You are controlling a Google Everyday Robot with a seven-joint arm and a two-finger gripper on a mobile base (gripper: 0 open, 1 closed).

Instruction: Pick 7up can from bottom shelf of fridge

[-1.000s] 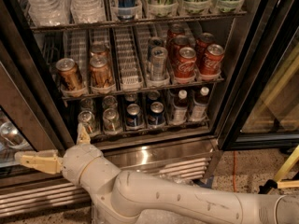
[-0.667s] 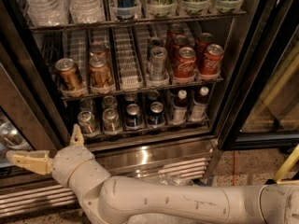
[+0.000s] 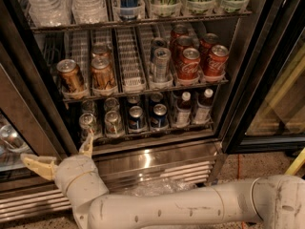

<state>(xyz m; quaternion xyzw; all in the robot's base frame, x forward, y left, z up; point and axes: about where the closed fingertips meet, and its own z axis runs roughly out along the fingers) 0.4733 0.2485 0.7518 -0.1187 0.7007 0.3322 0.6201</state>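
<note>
The fridge (image 3: 240, 85) stands open in front of me. Its bottom shelf (image 3: 152, 132) holds pale silver 7up cans in the two left lanes, the front ones being one 7up can (image 3: 87, 122) and another (image 3: 113, 121), with more behind them. My gripper (image 3: 57, 149) is open and empty, low at the left in front of the steel base (image 3: 157, 159). Its upper finger (image 3: 87, 145) points up just below the leftmost 7up can. Its other finger (image 3: 34, 165) points left.
Dark blue Pepsi cans (image 3: 137, 118) and small bottles (image 3: 183, 108) fill the lanes to the right of the 7up cans. The rack above holds bronze cans (image 3: 70, 75) and red Coca-Cola cans (image 3: 189, 63). A dark door frame (image 3: 28, 94) stands at the left. My white arm (image 3: 190, 209) crosses the foreground.
My forearm has shifted slightly in the foreground, its wrist end a little lower. The gripper stays at the lower left, open, with its upper finger shifted slightly right under the leftmost 7up can.
</note>
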